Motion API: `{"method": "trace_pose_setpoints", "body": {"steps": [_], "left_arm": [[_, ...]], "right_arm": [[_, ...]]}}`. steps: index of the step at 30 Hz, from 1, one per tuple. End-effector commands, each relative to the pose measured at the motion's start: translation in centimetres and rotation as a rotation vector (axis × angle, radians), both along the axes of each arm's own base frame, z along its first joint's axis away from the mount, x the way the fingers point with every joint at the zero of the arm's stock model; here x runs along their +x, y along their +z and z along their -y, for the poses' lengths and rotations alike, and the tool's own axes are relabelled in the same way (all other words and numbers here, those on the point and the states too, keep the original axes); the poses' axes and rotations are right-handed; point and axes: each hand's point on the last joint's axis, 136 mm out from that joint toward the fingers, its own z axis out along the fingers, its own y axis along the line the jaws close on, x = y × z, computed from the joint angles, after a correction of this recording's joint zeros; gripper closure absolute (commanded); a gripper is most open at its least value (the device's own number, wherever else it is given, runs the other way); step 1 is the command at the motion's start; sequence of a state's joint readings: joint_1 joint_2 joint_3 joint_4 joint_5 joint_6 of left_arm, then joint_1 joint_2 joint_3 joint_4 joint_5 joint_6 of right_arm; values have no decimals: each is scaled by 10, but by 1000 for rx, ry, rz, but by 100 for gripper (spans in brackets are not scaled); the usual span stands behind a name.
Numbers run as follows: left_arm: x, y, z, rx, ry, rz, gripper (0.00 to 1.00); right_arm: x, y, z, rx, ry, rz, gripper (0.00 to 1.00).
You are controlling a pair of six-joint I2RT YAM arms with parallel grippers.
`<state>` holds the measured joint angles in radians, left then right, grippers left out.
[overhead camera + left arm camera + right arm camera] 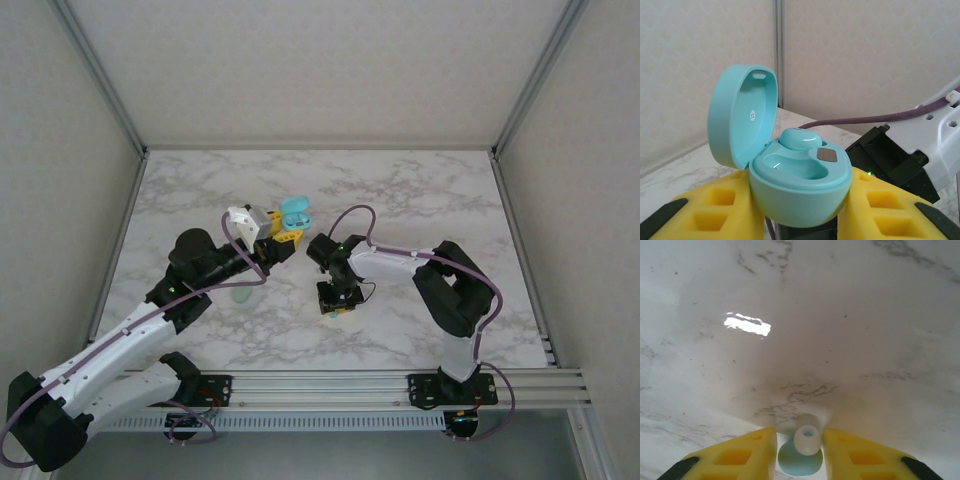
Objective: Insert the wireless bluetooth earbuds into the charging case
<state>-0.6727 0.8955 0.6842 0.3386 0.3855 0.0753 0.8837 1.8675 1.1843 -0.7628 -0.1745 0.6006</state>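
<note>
Left tool (285, 236): closed on the teal charging case (800, 197), its yellow fingers (725, 202) pressing the lower shell from both sides; the case is held clear of the counter (430, 200), opening upward.
Charging case: lid (740, 112) swung open and standing upright behind the base on its hinge; in the overhead view the case (296, 212) sits at the far tip of the left tool, above the middle of the counter.
Seated earbud (799, 138): teal, glossy, lodged in the rear well of the case, beside a small dark rectangle on the inner deck.
Free well (790, 167): the nearer hollow in the case, with nothing in it.
Right tool (336, 300): pointing down at the marble counter (815, 315), near the left tool; its yellow fingers (740, 455) are closed on a second bud.
Held earbud (800, 462): pale teal body with a whitish silicone tip (808, 440) facing up toward the wrist camera, pinched between the right tool's fingers; whether it touches the counter cannot be told.
Right arm (940, 130): white link and purple cable (865, 120) visible behind the case.
</note>
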Motion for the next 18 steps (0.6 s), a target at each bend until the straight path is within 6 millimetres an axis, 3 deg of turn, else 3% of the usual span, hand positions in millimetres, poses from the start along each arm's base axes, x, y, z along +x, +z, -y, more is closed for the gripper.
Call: {"method": "trace_pose_setpoints", "body": {"steps": [1,11,18], "left_arm": [[-5,5,-1,-10,-2,17,82],[-5,5,0,-11,-6,13,82],[-5,5,0,-10,-8,12,82]], "right_arm": [[4,-2,20,-109,-50,37,71],[13,7,44,-67,-244,115,81],[13,8,86,-79,-392,125,82]]}}
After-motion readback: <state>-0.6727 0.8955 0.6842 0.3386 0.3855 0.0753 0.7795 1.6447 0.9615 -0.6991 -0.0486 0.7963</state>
